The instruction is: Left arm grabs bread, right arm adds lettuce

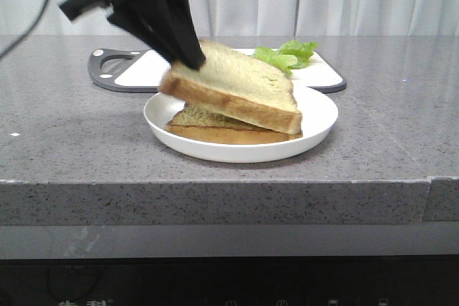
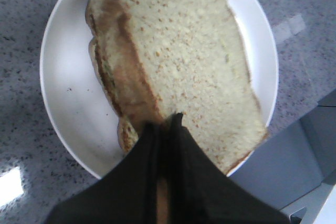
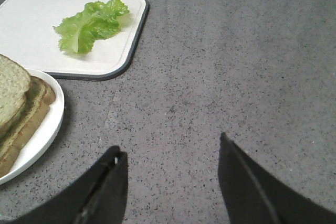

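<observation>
My left gripper is shut on the near-left edge of the bread, a thick pale slice with golden crust, held tilted with its left side raised above a thinner slice on the white plate. In the left wrist view the black fingers pinch the bread at its crust. The lettuce, a ruffled light-green leaf, lies on the white cutting board behind the plate; it also shows in the right wrist view. My right gripper is open and empty over bare counter, off to the side of the board.
The grey speckled counter carries the plate near its middle and the dark-rimmed cutting board behind. The counter's front edge drops off near the camera. White curtains hang behind.
</observation>
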Motion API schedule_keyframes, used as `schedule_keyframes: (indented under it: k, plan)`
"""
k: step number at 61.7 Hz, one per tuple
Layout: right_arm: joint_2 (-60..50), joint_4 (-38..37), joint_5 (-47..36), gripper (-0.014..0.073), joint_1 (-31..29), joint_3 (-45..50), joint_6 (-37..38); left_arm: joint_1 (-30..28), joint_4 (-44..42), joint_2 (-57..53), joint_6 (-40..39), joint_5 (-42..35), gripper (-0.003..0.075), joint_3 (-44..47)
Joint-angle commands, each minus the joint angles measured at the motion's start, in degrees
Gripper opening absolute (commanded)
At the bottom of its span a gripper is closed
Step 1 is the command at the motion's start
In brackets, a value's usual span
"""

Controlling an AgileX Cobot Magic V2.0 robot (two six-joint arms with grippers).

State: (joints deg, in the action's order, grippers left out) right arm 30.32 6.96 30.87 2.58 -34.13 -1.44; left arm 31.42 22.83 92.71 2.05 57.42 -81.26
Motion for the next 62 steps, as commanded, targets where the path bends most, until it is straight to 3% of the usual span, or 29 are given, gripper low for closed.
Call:
schedule_keyframes:
  k: [1,16,31,49,62]
  plan:
    - [0.92,0.86,-5.45,0.0415,-0.35,-2.38,-0.39,0.33,-0.55,-7.04,0.07,-0.55,-0.0020,-0.84]
    - [8.64,3.72,-1.03,0.0415,-0.25,-6.37,-0.39,-0.78,-2.05,-19.98,0.07,-0.88,-0.0020,8.08]
    - [21.80,5.07,-1.41,0.0415,-0.25,-13.11,-1.19,-8.46,-2.06,-33.80,-0.09,-4.26,-0.0020,18.69]
    - [39.20,8.90,-2.85,0.0415,-0.25,-22.56,-4.79,-12.03,-2.06,-38.13,-0.09,-5.15,-0.0020,21.43]
    - [51.52,21.69,-1.22,0.0414,-0.47,-31.74,-12.06,-12.03,-2.06,-37.87,-0.09,-5.95,-0.0020,21.43]
